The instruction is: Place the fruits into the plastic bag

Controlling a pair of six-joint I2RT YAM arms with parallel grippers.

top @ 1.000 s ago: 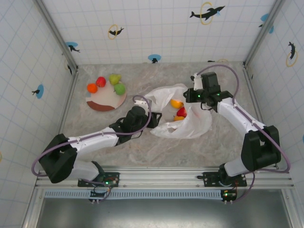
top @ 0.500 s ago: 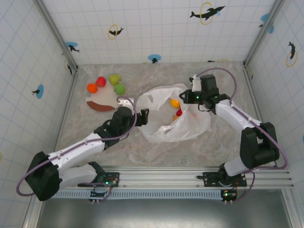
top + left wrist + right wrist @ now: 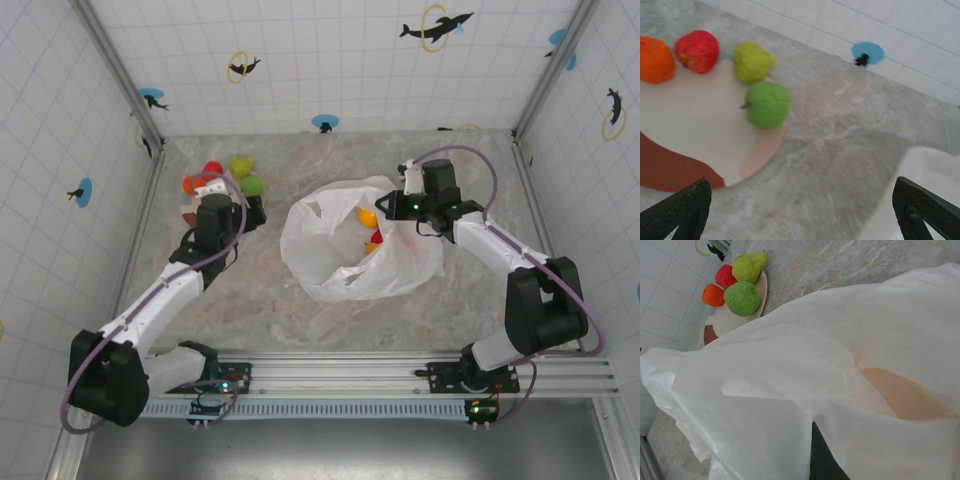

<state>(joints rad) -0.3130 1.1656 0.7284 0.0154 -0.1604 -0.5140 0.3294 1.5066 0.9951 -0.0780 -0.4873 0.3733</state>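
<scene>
Four fruits lie on the plate (image 3: pixel 690 130): an orange one (image 3: pixel 655 59), a red one (image 3: pixel 697 50), a green pear (image 3: pixel 754 61) and a green apple (image 3: pixel 767 104). My left gripper (image 3: pixel 250 207) hovers open and holds nothing, just right of the plate, its fingers (image 3: pixel 680 210) spread wide. The plastic bag (image 3: pixel 345 250) lies mid-table, its mouth facing up. Inside it are a yellow-orange fruit (image 3: pixel 368 216), a red fruit (image 3: pixel 377 236) and another orange one (image 3: pixel 370 248). My right gripper (image 3: pixel 388 207) is shut on the bag's upper right rim (image 3: pixel 805 390), with one dark finger (image 3: pixel 822 455) showing under the film.
White tiled walls (image 3: pixel 320 60) with metal corner posts enclose the marble table (image 3: pixel 250 290). The bare strip of marble (image 3: pixel 840 130) between plate and bag is narrow. In the right wrist view, the plate's fruits (image 3: pixel 742 298) sit beyond the bag's far edge.
My left arm has swung from the bag's left edge up and left to the plate. The bag's left side has spread out. The right gripper barely moved.
</scene>
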